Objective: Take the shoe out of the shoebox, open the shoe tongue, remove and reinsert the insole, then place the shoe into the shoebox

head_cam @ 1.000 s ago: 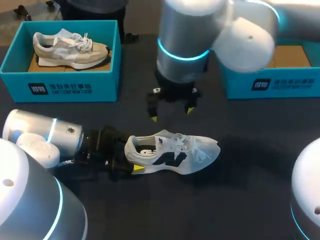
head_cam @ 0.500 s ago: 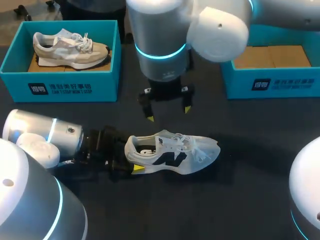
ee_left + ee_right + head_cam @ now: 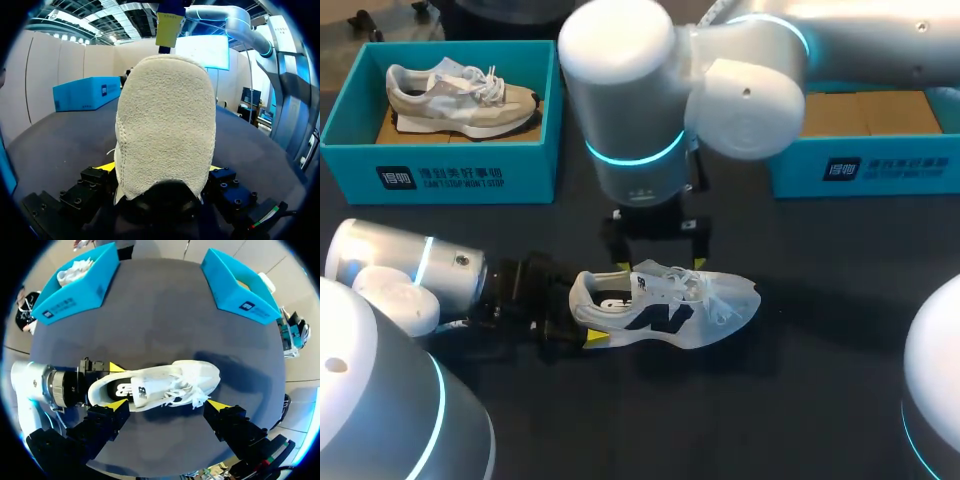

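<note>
A white shoe with a dark logo stands upright on the dark table, toe pointing right. My left gripper comes in low from the left, a finger on each side of the heel, shut on it. In the left wrist view the shoe's suede heel fills the space between the fingers. My right gripper hangs open just above the shoe's collar and laces. In the right wrist view the shoe lies ahead of the right gripper, whose yellow tips stand wide apart either side of the shoe's middle, apart from it.
A teal shoebox at the back left holds a beige shoe. A second teal box stands at the back right with brown card inside. Bare dark tabletop lies in front of and right of the white shoe.
My right arm has swung left and come down, so its open gripper now hangs just over the shoe. The left gripper and the shoe have stayed put.
</note>
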